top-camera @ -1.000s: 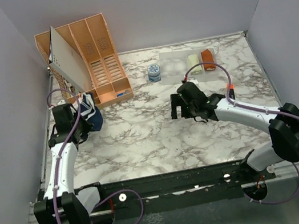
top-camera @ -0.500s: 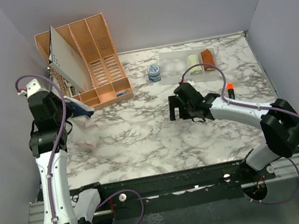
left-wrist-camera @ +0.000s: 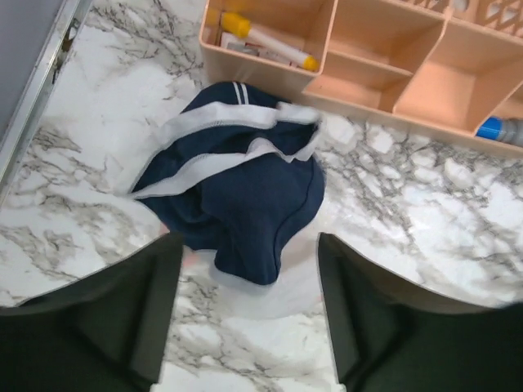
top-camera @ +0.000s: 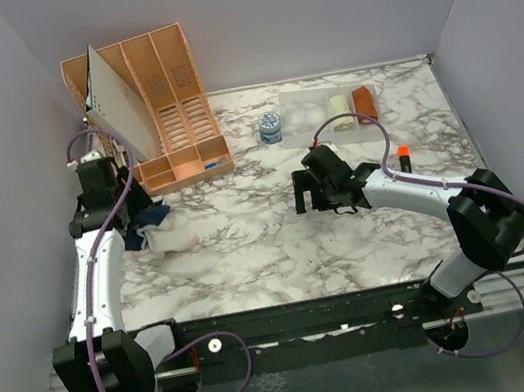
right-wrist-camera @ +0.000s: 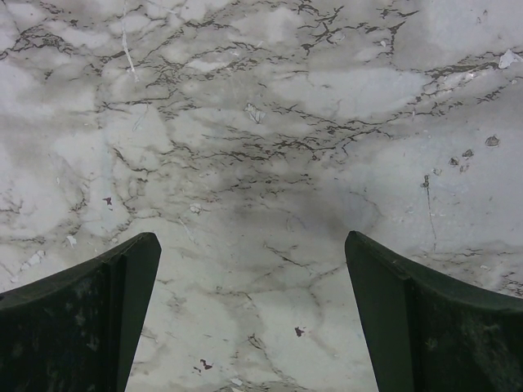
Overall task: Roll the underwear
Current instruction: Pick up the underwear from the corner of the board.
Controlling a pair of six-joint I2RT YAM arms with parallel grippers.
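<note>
The navy blue underwear (left-wrist-camera: pixel 245 184), trimmed with white bands, lies crumpled on the marble just in front of the orange organizer. It rests partly on the whitish-pink underwear (left-wrist-camera: pixel 274 298), of which only a pale edge shows in the left wrist view. In the top view the navy piece (top-camera: pixel 152 215) sits at the left, and the whitish-pink one (top-camera: pixel 176 236) spreads out beside it. My left gripper (left-wrist-camera: pixel 249 327) hovers open well above the navy cloth, holding nothing. My right gripper (right-wrist-camera: pixel 249 310) stands wide open over bare marble near the table's middle (top-camera: pixel 307 193).
An orange compartment organizer (top-camera: pixel 164 101) with a white board leaning on it stands at the back left. It holds a yellow-capped marker (left-wrist-camera: pixel 261 37). A small blue-white tub (top-camera: pixel 270 128) and a clear tray with a cream bundle (top-camera: pixel 337 104) and a rust-orange bundle (top-camera: pixel 364 100) stand at the back.
My left gripper, shut on the cloth a second ago, rose with it, came partway back down and opened. The navy underwear now lies loose on the table. The right arm barely moved.
</note>
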